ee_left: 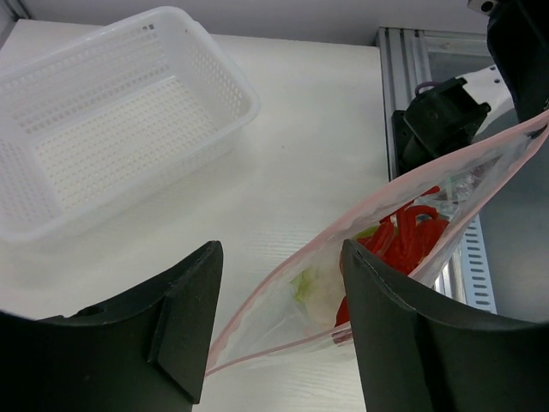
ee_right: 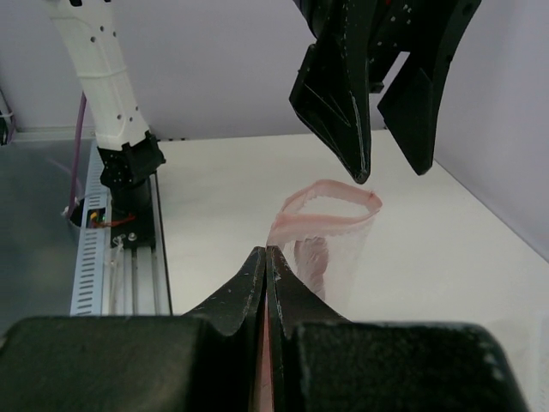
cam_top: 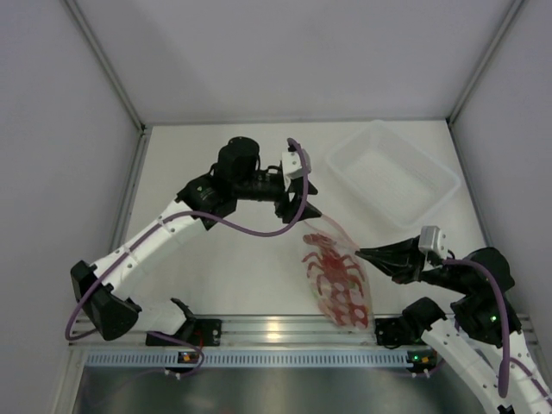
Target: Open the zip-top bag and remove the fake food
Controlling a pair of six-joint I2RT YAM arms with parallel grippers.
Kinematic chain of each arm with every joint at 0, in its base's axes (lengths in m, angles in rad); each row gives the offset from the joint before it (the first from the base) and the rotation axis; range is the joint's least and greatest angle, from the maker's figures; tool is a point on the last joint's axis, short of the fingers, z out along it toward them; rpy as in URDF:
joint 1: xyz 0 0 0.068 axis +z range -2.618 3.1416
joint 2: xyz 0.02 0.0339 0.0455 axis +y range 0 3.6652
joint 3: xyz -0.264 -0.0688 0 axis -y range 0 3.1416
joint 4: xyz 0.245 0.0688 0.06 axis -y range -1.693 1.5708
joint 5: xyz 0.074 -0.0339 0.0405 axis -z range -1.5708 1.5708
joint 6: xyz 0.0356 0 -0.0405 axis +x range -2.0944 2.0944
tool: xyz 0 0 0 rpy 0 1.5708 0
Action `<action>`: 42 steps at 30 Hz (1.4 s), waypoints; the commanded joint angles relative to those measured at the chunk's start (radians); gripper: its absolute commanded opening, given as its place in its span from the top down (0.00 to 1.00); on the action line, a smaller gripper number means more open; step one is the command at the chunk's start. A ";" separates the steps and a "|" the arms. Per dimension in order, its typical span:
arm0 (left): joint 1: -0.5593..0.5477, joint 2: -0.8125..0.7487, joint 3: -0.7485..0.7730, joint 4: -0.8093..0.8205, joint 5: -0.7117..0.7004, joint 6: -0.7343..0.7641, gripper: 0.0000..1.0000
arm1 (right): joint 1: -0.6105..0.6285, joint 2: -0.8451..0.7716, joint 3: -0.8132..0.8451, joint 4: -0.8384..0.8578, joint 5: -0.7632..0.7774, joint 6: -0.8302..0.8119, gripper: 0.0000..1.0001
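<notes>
The zip-top bag (cam_top: 323, 231) is clear with a pink zip strip, and its mouth (ee_right: 330, 204) stands open in a loop. Inside lie the fake food pieces: a red lobster (cam_top: 336, 276) (ee_left: 410, 239) and a white-and-green leafy piece (ee_left: 316, 287). My right gripper (cam_top: 363, 252) (ee_right: 267, 252) is shut on the pink strip at the bag's near edge. My left gripper (cam_top: 302, 217) (ee_left: 281, 253) (ee_right: 391, 172) hangs open just above the bag's mouth. Its fingers (ee_left: 184, 318) straddle the mouth's end and hold nothing.
A white perforated basket (cam_top: 392, 171) (ee_left: 111, 142) sits at the back right of the table. An aluminium rail (cam_top: 276, 329) with the arm bases runs along the near edge. Grey enclosure walls stand on both sides and behind.
</notes>
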 commanded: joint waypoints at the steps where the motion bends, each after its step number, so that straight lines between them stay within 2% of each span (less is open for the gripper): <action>1: 0.000 0.020 0.037 0.051 0.108 0.096 0.37 | -0.011 -0.003 0.034 0.062 -0.037 -0.026 1.00; 6: 0.000 0.056 0.042 0.051 0.224 0.107 0.38 | -0.010 -0.003 0.034 0.059 -0.034 -0.028 1.00; 18: -0.002 0.145 0.069 0.052 0.376 0.085 0.41 | -0.010 0.005 0.031 0.066 -0.031 -0.026 1.00; 22: -0.002 0.178 0.074 0.052 0.415 0.075 0.51 | -0.010 0.002 0.033 0.073 -0.031 -0.020 1.00; 24: -0.003 0.192 0.080 0.052 0.410 0.064 0.49 | -0.011 -0.001 0.033 0.073 -0.029 -0.020 1.00; 25: -0.003 0.200 0.081 0.052 0.398 0.058 0.42 | -0.010 -0.003 0.031 0.073 -0.028 -0.020 1.00; 27: -0.003 0.204 0.085 0.051 0.370 0.055 0.38 | -0.010 -0.003 0.031 0.071 -0.029 -0.022 1.00; 30: -0.005 0.197 0.080 0.052 0.378 0.065 0.44 | -0.011 -0.001 0.027 0.073 -0.031 -0.022 1.00; 32: -0.005 0.192 0.074 0.051 0.373 0.066 0.55 | -0.010 -0.004 0.027 0.077 -0.028 -0.020 1.00; 33: -0.005 0.191 0.074 0.051 0.367 0.064 0.62 | -0.010 -0.006 0.025 0.079 -0.028 -0.019 1.00; 34: -0.005 0.189 0.068 0.051 0.364 0.066 0.75 | -0.010 -0.009 0.024 0.080 -0.025 -0.017 1.00; 37: -0.005 0.189 0.063 0.051 0.353 0.061 1.00 | -0.011 -0.013 0.021 0.083 -0.017 -0.016 1.00; 42: -0.005 0.174 0.068 0.051 0.283 0.049 1.00 | -0.010 -0.013 0.018 0.079 0.003 -0.017 1.00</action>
